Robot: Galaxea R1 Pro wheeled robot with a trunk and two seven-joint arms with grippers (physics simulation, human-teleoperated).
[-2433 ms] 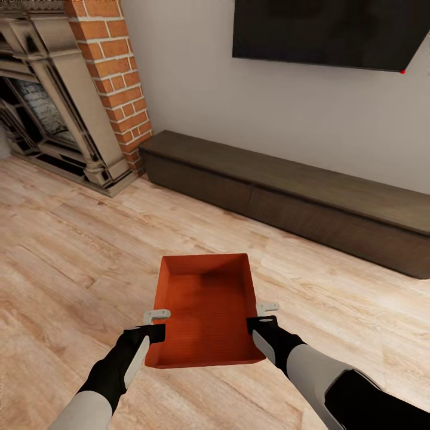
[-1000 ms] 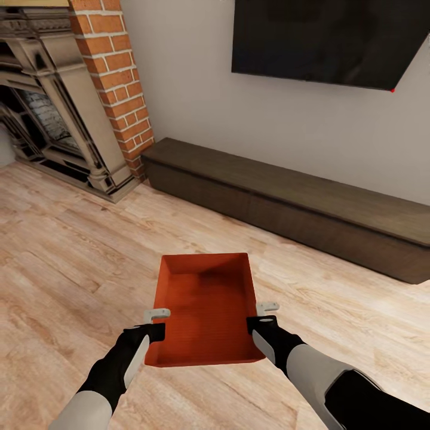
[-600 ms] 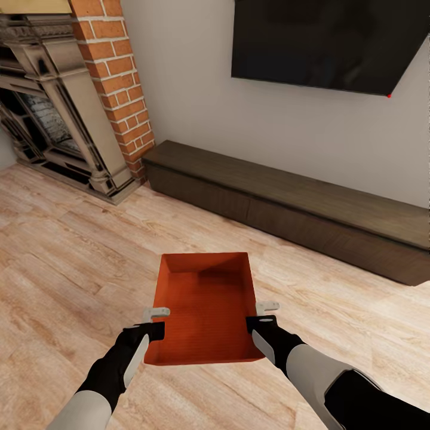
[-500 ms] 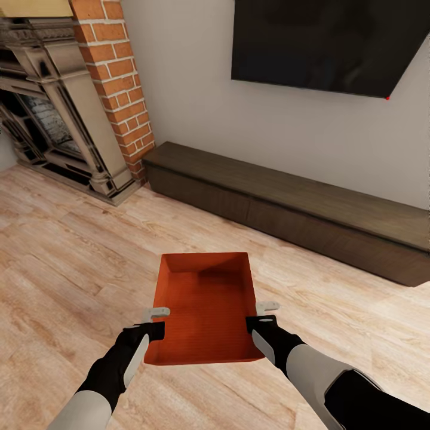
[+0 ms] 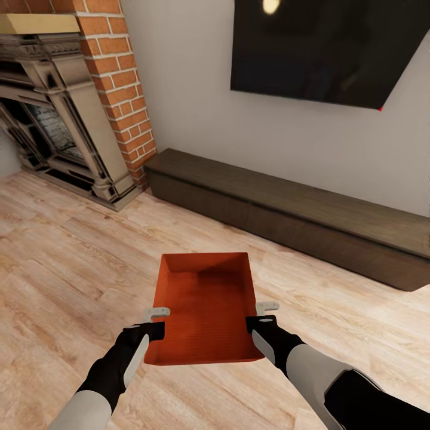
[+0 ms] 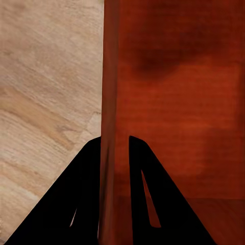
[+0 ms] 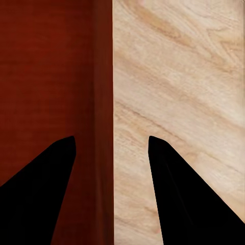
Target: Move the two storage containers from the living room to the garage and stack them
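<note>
Both arms reach forward and carry one orange-red bin [image 5: 206,307] between them, clear of the light plank floor [image 5: 71,257]. The left gripper [image 5: 156,322] sits at the bin's left wall; in the left wrist view its two dark fingers [image 6: 148,194] straddle that wall [image 6: 109,102], one inside and one outside, the outer one against it, the inner one with a gap to it. The right gripper [image 5: 264,316] sits at the bin's right wall; in the right wrist view its fingers [image 7: 51,178] stand apart on either side of the wall [image 7: 102,102], inner finger over the bin's inside, outer finger over the floor, and the pictures do not settle whether they press it. The bin is open-topped and empty, long axis pointing away from the robot. Beyond the bin, a low dark cabinet [image 5: 286,209] runs along the pale wall [image 5: 191,89]. Left of the cabinet stands a brick fireplace [image 5: 65,113]. Above the cabinet hangs a dark TV [image 5: 328,48].
</note>
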